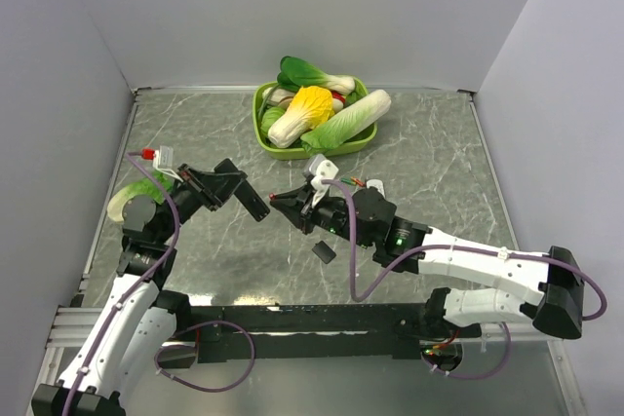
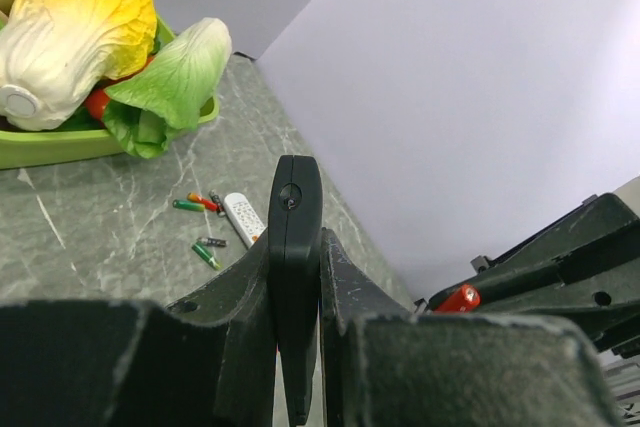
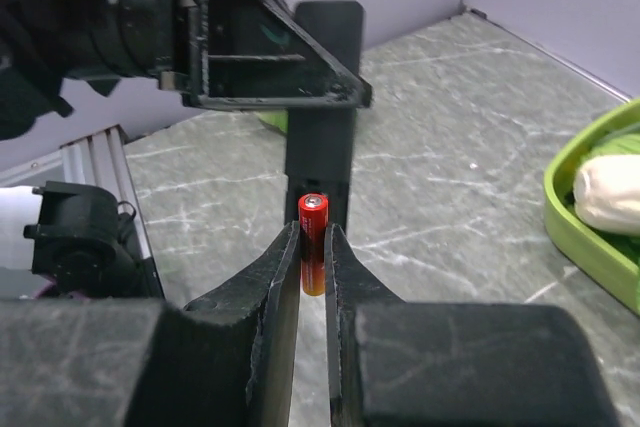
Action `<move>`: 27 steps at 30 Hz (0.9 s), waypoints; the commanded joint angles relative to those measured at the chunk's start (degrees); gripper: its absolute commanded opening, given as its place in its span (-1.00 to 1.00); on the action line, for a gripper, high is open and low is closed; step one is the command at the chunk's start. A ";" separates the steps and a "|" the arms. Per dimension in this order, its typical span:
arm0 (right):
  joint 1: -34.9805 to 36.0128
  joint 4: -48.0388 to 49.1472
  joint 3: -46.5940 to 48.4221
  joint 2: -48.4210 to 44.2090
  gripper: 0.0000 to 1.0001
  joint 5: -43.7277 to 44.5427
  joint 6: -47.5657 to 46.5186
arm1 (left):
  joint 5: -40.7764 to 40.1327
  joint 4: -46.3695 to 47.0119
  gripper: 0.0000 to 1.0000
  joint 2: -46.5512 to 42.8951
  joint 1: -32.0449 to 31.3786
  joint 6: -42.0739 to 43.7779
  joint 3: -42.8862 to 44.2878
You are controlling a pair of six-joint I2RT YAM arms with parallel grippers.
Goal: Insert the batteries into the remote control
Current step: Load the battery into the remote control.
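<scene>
Mid-table, the left gripper (image 1: 232, 188) is clamped tight on the slim black remote control (image 1: 256, 205), held off the surface w/ its free end pointing toward the other arm. Just beside that end, the right gripper (image 1: 285, 204) is closed on one red-orange battery (image 3: 313, 232), pinched btwn its fingers w/ the tip facing the remote; can't tell if the two touch. A small black cover piece (image 1: 325, 251) lies on the grey marble-look table (image 1: 439, 172) below the right gripper. Several loose batteries (image 2: 201, 203), green and red, lie by a white remote (image 2: 243, 217) further right. At the back, a green tray (image 1: 261, 112) of toy vegetables (image 1: 314, 104)
</scene>
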 commanded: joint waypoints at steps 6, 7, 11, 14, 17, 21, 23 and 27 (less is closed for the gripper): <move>2.09 5.11 1.66 3.49 -0.94 1.76 -1.56 | 0.26 10.50 -0.97 0.13 -1.97 -6.72 -2.24; 2.26 5.20 1.66 3.67 -0.94 1.76 -1.56 | 0.17 10.68 -0.97 0.04 -2.24 -6.72 -2.33; 2.62 5.29 1.92 4.37 -0.94 2.20 -1.12 | -1.23 11.82 -0.97 0.04 -3.82 -7.07 -2.68; 2.88 5.64 1.92 4.55 -0.94 2.46 -0.86 | -2.55 12.09 -0.97 0.30 -5.31 -6.81 -2.86; 2.97 5.12 2.44 5.07 -0.95 2.55 -0.77 | -4.31 12.26 -0.97 0.39 -6.63 -6.81 -3.21; 3.41 4.94 2.36 5.08 -0.95 2.55 -0.68 | -6.42 12.53 -0.97 0.13 -7.86 -7.25 -3.56; 3.41 4.85 2.27 5.25 -0.95 2.99 -0.77 | -7.38 12.44 -0.97 0.04 -8.13 -7.33 -3.65; 3.50 4.50 2.36 5.34 -0.95 2.82 -0.86 | -8.44 12.35 -0.97 0.13 -8.66 -7.51 -3.74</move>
